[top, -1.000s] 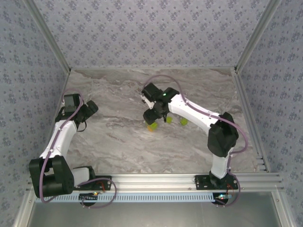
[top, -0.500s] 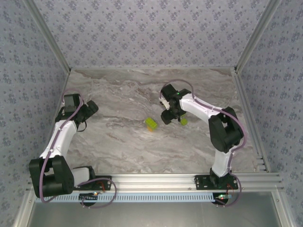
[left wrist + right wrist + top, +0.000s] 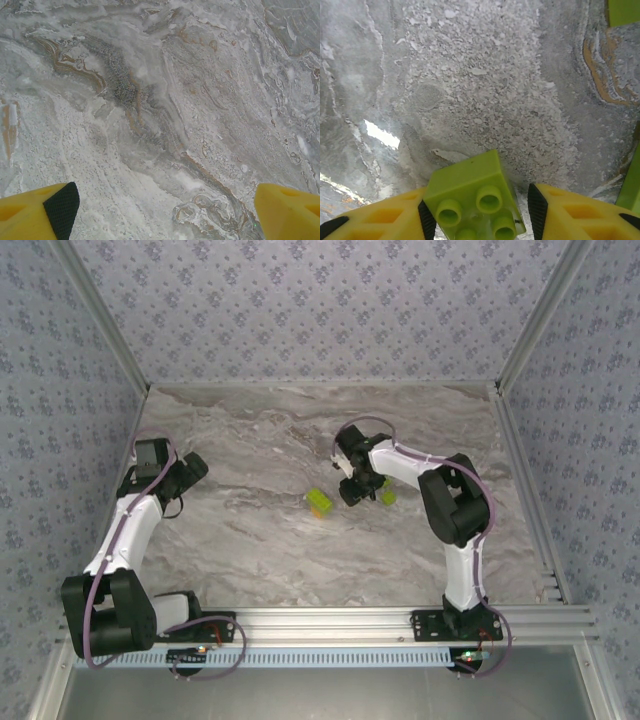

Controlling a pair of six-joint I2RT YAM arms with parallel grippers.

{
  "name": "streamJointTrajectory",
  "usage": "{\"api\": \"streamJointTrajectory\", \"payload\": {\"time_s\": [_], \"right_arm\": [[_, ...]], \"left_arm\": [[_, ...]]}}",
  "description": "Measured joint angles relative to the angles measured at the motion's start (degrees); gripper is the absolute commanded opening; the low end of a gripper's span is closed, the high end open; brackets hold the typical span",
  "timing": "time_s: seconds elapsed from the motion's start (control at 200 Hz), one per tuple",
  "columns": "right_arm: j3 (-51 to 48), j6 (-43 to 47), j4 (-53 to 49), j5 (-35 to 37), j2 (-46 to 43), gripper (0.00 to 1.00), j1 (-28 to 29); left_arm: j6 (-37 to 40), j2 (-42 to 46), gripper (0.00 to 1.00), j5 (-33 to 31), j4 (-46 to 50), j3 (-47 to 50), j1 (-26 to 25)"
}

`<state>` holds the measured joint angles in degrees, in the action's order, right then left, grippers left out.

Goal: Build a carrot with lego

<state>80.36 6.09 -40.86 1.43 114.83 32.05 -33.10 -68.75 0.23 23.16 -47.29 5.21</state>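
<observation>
A small lime-green and orange lego build (image 3: 320, 504) lies at mid-table. Just right of it my right gripper (image 3: 352, 490) points down at the table. In the right wrist view, a loose lime-green brick (image 3: 472, 192), studs toward the camera, sits between the yellow fingers of the right gripper (image 3: 482, 216). The left pad (image 3: 427, 220) touches the brick. The right pad (image 3: 537, 210) stands a small gap away from it. Another lime-green brick (image 3: 388, 497) lies to the gripper's right. My left gripper (image 3: 192, 468) hovers at the far left, and the left gripper (image 3: 165, 210) is wide open over bare marble.
The marble table (image 3: 250, 540) has a raised metal rim and patterned walls on three sides. Lime-green pieces show at the top right corner (image 3: 622, 11) and right edge (image 3: 633, 185) of the right wrist view. Both arm bases are bolted to the near rail.
My right gripper moved right, away from the lime-and-orange build, onto a loose lime-green brick, and its jaws narrowed around it. The left arm stayed still.
</observation>
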Motion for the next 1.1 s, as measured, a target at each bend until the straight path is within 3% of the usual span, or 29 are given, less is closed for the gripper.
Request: {"api": "streamJointTrajectory", "payload": {"time_s": [0.295, 0.655, 0.87, 1.099], "right_arm": [[0.1, -0.3, 0.6, -0.8, 0.0, 0.38, 0.0], [3.8, -7.3, -7.3, 2.1, -4.9, 0.37, 1.1], [12.2, -11.8, -14.9, 1.7, -10.7, 0.37, 5.3], [20.7, -13.6, -20.7, 1.1, -8.5, 0.36, 11.9]], "left_arm": [[0.0, -0.1, 0.92, 0.0, 0.0, 0.0, 0.0], [0.0, -0.1, 0.92, 0.0, 0.0, 0.0, 0.0], [0.0, 0.0, 0.92, 0.0, 0.0, 0.0, 0.0], [0.0, 0.0, 0.92, 0.0, 0.0, 0.0, 0.0]]}}
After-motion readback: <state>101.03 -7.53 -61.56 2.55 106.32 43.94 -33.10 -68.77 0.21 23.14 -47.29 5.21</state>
